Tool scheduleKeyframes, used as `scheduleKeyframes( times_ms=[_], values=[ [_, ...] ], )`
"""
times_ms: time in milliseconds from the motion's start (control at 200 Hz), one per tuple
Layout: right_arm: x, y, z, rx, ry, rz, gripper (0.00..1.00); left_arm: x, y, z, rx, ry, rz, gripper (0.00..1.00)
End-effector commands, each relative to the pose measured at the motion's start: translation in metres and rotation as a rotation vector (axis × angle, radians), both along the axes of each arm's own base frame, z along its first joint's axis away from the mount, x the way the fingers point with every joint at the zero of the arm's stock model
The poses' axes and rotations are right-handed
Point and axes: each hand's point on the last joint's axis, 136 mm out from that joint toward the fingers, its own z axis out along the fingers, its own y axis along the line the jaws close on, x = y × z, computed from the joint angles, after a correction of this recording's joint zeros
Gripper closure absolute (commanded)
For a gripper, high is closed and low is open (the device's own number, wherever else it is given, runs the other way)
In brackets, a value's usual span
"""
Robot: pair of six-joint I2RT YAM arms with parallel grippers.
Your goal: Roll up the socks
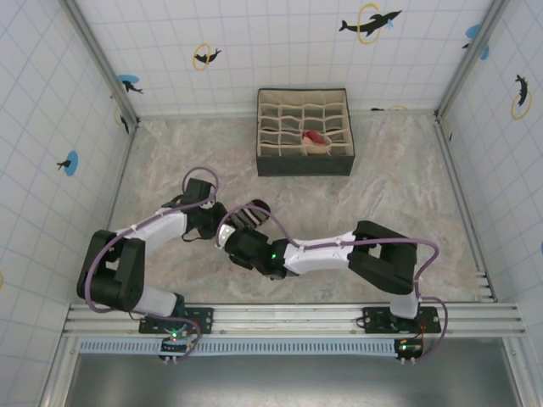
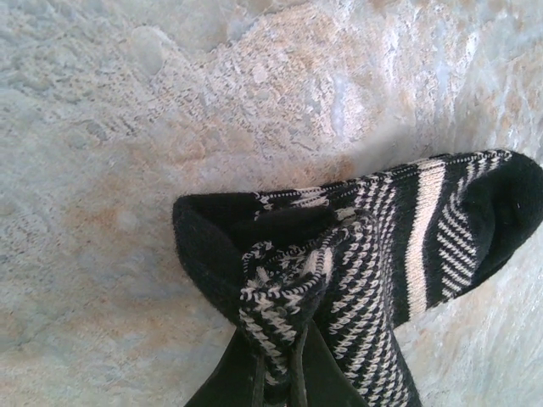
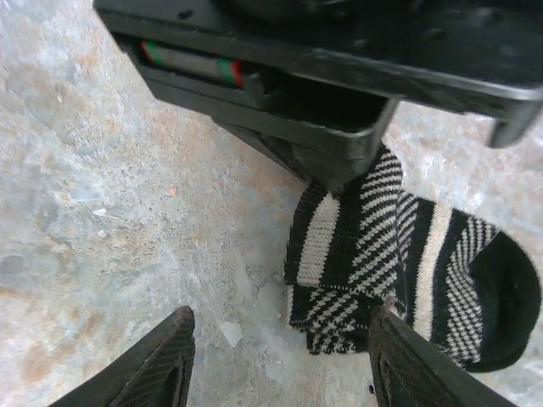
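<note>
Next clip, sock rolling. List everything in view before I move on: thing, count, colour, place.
black striped sock: one, black with white stripes, on the table, pinched at one end
peach sock: one, peach and red, in an organizer compartment right of centre
organizer: one, dark outside with beige dividers, far middle of the table
table: one, marbled beige-grey
wall decals: several, dark sea animals with yellow or blue rings, on the tiled walls
left tool: one, black, shut on the black striped sock
right tool: one, black, open, close beside that sock
</note>
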Motion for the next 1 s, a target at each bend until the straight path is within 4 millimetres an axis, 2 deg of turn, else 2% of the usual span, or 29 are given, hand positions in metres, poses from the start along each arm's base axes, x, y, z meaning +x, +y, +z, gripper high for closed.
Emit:
scheduleKeyframes(
  times_ms=[0, 310, 410, 475, 651, 716, 781, 811, 901, 996],
  values=[
    [0.016, 0.005, 0.001, -0.066, -0.174, -0.019, 0.44, -0.019, 0.009, -0.006, 0.036, 0.073, -0.017, 1.0],
    [0.025, 0.015, -0.018, -0.134, -0.238, 0.002, 0.45, -0.025, 0.005, -0.007, 0.008, 0.09, -0.031, 1.0],
    [0.027, 0.015, -0.032, -0.153, -0.212, 0.007, 0.5, -0.026, 0.004, -0.009, -0.008, 0.092, -0.027, 1.0],
    [0.033, 0.011, -0.04, -0.157, -0.175, -0.016, 0.58, -0.026, 0.003, -0.009, -0.011, 0.092, -0.028, 1.0],
    [0.033, -0.005, -0.062, -0.155, -0.053, -0.025, 0.91, -0.022, 0.007, -0.004, -0.001, 0.061, -0.019, 1.0],
    [0.03, -0.012, -0.071, -0.154, 0.014, -0.023, 1.0, -0.02, 0.008, -0.003, -0.002, 0.057, -0.015, 0.94],
    [0.028, -0.018, -0.077, -0.142, 0.074, -0.03, 1.0, -0.017, 0.01, -0.003, -0.005, 0.056, -0.01, 0.85],
    [0.027, -0.019, -0.078, -0.131, 0.1, -0.032, 1.0, -0.015, 0.011, -0.002, -0.006, 0.053, -0.005, 0.79],
    [0.024, -0.025, -0.083, -0.097, 0.196, -0.04, 1.0, -0.008, 0.014, 0.004, -0.013, 0.028, 0.008, 0.51],
    [0.022, -0.033, -0.091, -0.093, 0.29, -0.059, 1.0, 0.001, 0.017, 0.014, -0.014, -0.005, 0.025, 0.37]
  ],
)
